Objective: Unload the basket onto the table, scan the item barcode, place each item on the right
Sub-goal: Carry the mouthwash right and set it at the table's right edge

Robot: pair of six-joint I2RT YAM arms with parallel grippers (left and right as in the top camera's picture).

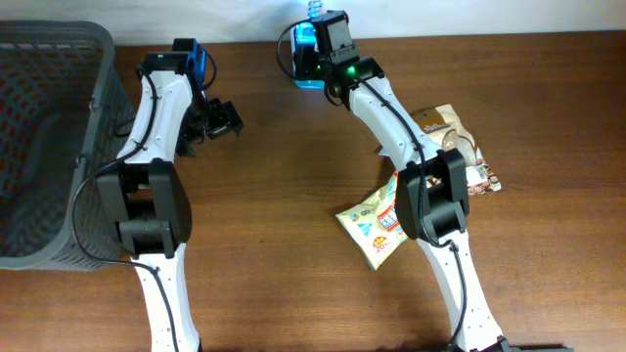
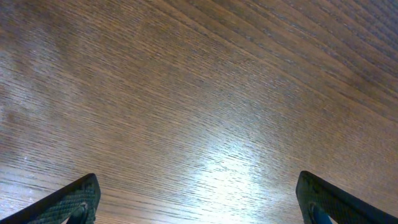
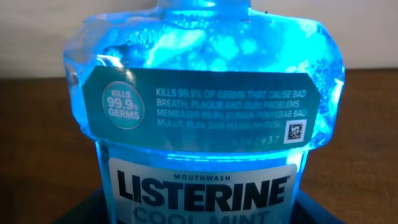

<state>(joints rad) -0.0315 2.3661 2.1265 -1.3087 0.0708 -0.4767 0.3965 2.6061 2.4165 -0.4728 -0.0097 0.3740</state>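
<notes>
Right hand [image 1: 311, 61] grips the mouthwash bottle [image 3: 205, 124] at the far edge of the surface [image 1: 284, 196], label outward, presumably to present its code; left hand [image 2: 199, 199] hangs wide, empty.

The mouthwash bottle [image 3: 205, 124] [image 1: 305, 44] is clear plastic full of bright blue liquid. It carries a teal "Kills 99.9% of germs" band with a small square code [image 3: 296, 131] at its right end, above a white LISTERINE COOL MINT label. It is near the table's [image 1: 509, 68] far edge
</notes>
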